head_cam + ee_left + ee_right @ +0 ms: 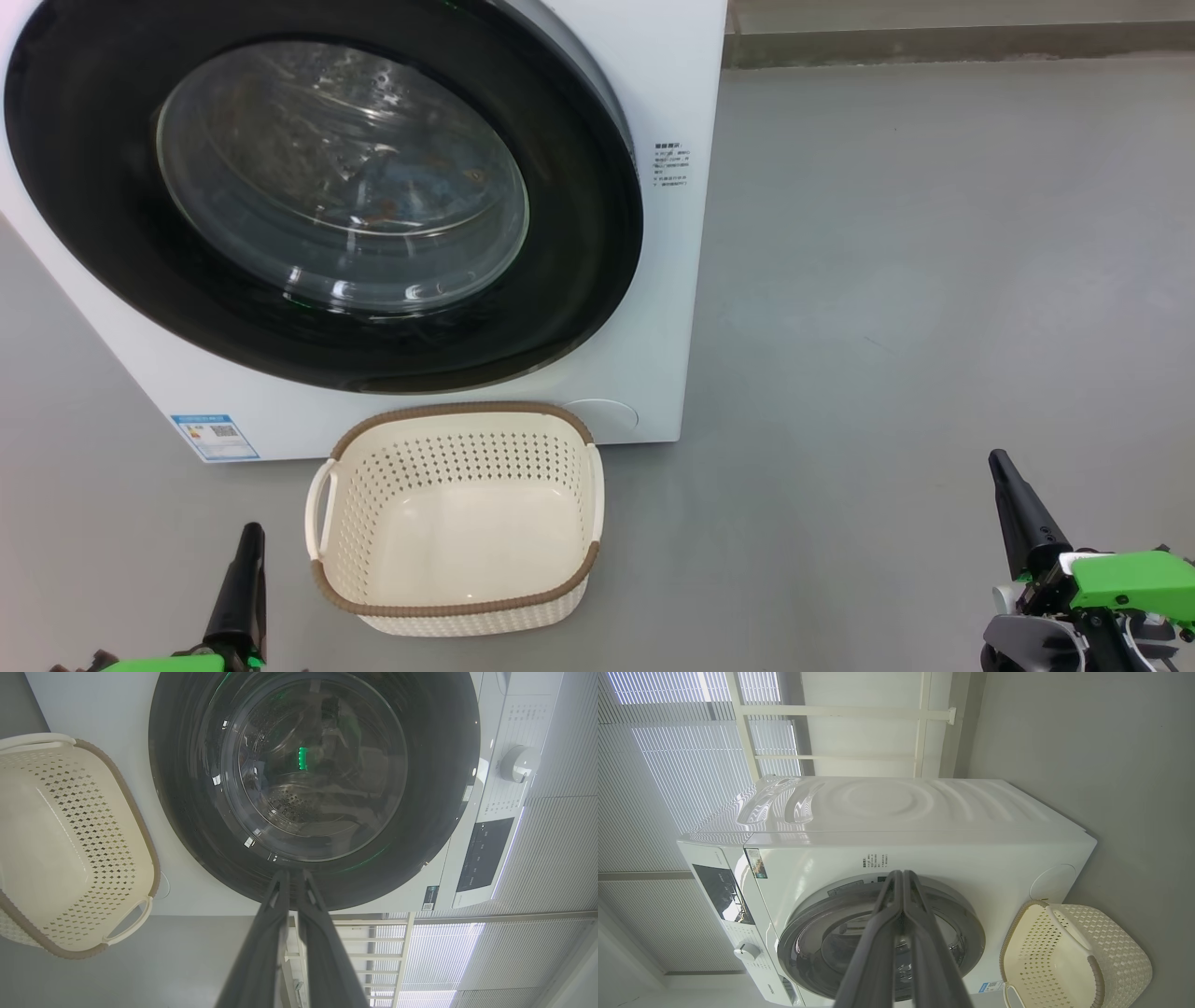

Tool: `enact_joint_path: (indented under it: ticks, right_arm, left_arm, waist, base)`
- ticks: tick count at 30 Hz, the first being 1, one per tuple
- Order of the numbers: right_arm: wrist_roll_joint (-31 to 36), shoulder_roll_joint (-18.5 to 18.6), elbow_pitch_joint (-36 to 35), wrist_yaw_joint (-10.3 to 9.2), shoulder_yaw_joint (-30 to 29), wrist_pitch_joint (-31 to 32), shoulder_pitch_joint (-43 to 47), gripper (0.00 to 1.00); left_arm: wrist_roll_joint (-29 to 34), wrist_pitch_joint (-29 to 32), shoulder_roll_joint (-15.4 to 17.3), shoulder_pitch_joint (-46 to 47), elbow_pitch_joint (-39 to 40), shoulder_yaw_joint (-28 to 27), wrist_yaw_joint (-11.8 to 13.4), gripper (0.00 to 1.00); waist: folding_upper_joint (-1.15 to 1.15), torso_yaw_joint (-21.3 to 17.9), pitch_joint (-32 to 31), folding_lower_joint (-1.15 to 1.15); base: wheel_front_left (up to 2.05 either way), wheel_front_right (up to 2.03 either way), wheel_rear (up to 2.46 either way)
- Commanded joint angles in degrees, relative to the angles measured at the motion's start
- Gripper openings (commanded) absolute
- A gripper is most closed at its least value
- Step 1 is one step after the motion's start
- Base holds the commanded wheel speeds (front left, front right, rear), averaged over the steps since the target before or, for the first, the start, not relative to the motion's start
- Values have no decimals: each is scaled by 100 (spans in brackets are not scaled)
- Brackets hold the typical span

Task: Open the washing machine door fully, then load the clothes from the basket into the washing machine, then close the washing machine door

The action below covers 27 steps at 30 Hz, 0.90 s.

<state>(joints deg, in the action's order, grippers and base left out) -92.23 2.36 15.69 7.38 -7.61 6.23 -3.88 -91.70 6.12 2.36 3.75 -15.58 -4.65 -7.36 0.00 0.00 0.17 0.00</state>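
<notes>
The white washing machine [653,93] stands ahead of me with its glossy black round door [112,261] lying flat against the front. Behind the glass porthole [345,177] I make out pale blue fabric with orange-brown flecks, the clothes [411,201], blurred by reflections. On the floor before the machine sits the cream basket [448,611], brown-rimmed, with nothing inside. My left gripper [250,534] is shut at the lower left beside the basket, and the left wrist view has its fingertips [292,873] together before the door [187,812]. My right gripper [1001,459] is shut, far right of the basket [1120,961].
Grey floor [934,280] stretches to the right of the machine up to a low wall base [934,42]. A blue energy sticker [215,437] marks the machine's lower left corner. The control panel and dial [518,763] sit above the door. Window blinds [668,788] stand behind the machine.
</notes>
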Motion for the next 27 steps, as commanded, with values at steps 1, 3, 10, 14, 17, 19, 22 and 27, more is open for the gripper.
enact_joint_path:
  ticks: [1,3,10,14,17,19,22,27]
  right_arm:
    - [6,52,-166,11,109,25,-232,0]
    - [6,52,-166,11,109,25,-232,0]
    - [6,52,-166,11,109,25,-232,0]
    - [6,52,-166,11,109,25,-232,0]
    - [6,52,-166,11,109,25,-232,0]
    - [6,52,-166,11,109,25,-232,0]
    - [6,52,-166,11,109,25,-232,0]
    - [6,52,-166,11,109,25,-232,0]
  left_arm:
    - [-48,35,52,245,155,-185,-13,0]
    - [-48,35,52,245,155,-185,-13,0]
    - [-48,35,52,245,155,-185,-13,0]
    - [-48,35,52,245,155,-185,-13,0]
    - [-48,35,52,245,155,-185,-13,0]
    - [-48,35,52,245,155,-185,-13,0]
    - [-48,35,52,245,155,-185,-13,0]
    - [-48,35,52,245,155,-185,-13,0]
  waist:
    - [0,0,0,0]
    - [0,0,0,0]
    - [0,0,0,0]
    - [0,0,0,0]
    - [0,0,0,0]
    - [0,0,0,0]
    - [0,0,0,0]
    - [0,0,0,0]
  base:
    - [0,0,0]
    - [0,0,0]
    - [0,0,0]
    - [0,0,0]
    - [0,0,0]
    - [0,0,0]
    - [0,0,0]
    - [0,0,0]
